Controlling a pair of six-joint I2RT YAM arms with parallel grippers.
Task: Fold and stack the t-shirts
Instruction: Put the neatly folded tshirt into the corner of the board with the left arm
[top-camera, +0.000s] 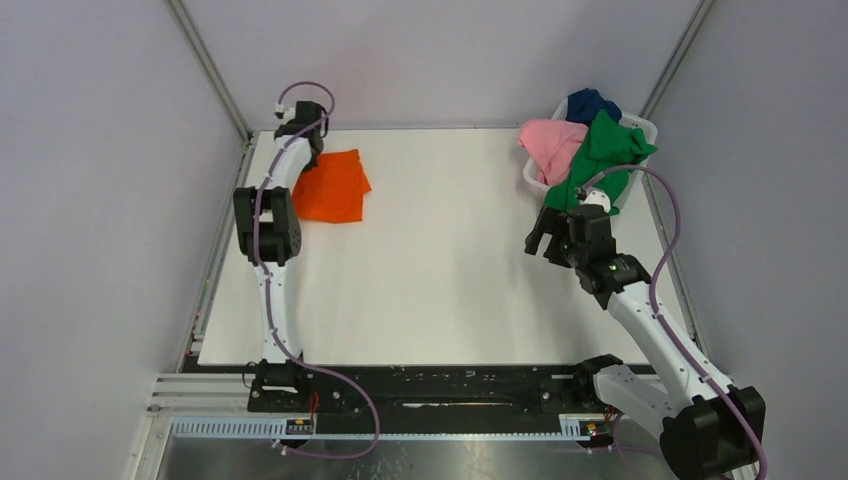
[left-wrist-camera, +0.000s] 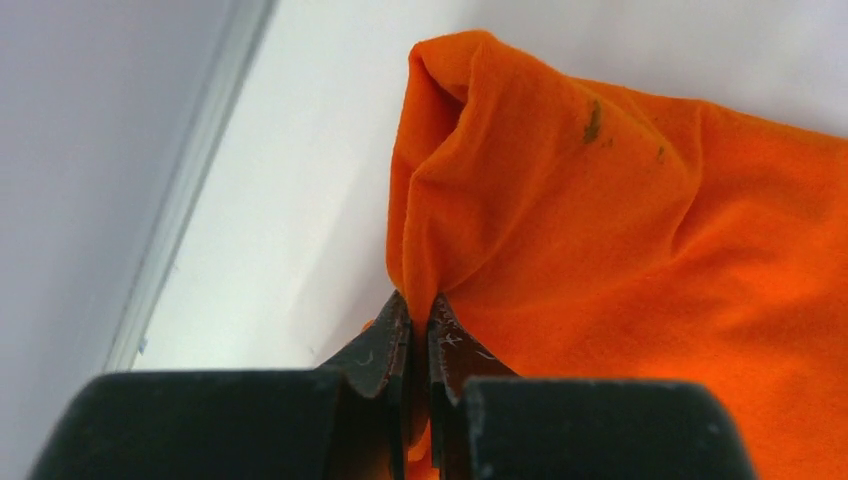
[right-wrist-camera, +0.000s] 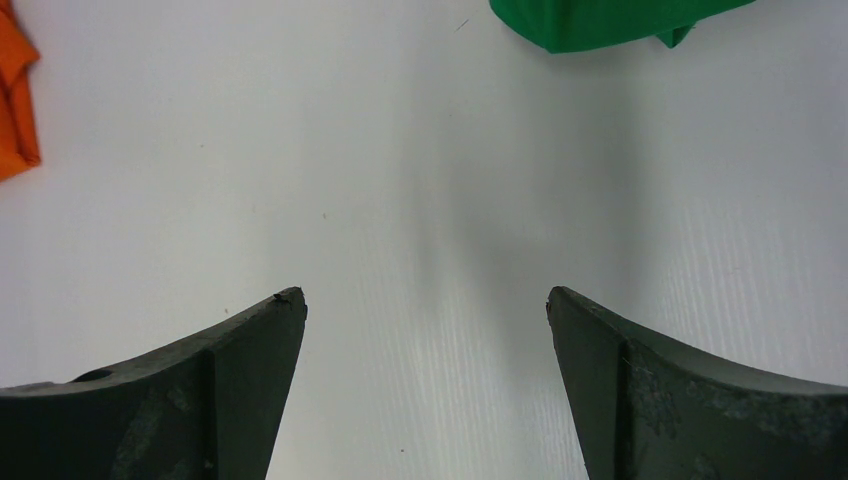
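Left gripper (left-wrist-camera: 418, 305): closed on the orange shirt (left-wrist-camera: 620, 250). In the left wrist view I see both fingers pinching a raised ridge of cloth at the shirt's edge, with almost no gap between them. The cloth rises from the pinch into a folded peak at 12 o'clock. A few small dark specks sit on the fabric near its upper edge.

In the top view, I find this shirt lying folded on the table (top-camera: 440, 270) at 10 o'clock, close to the far left corner. The left arm reaches over the shirt's 10 o'clock corner.

Right gripper (right-wrist-camera: 425, 295): jaws wide apart, nothing between them. In the top view it stands over bare table at about 3 o'clock, just off the basket (top-camera: 643, 126) at that basket's 7 o'clock.

The basket sits at the table's 2 o'clock corner. The green shirt (top-camera: 605, 155) drapes over its near rim onto the table. The pink shirt (top-camera: 553, 145) bulges over the rim at 9 o'clock. The blue shirt (top-camera: 590, 103) lies at the basket's 12 o'clock end.
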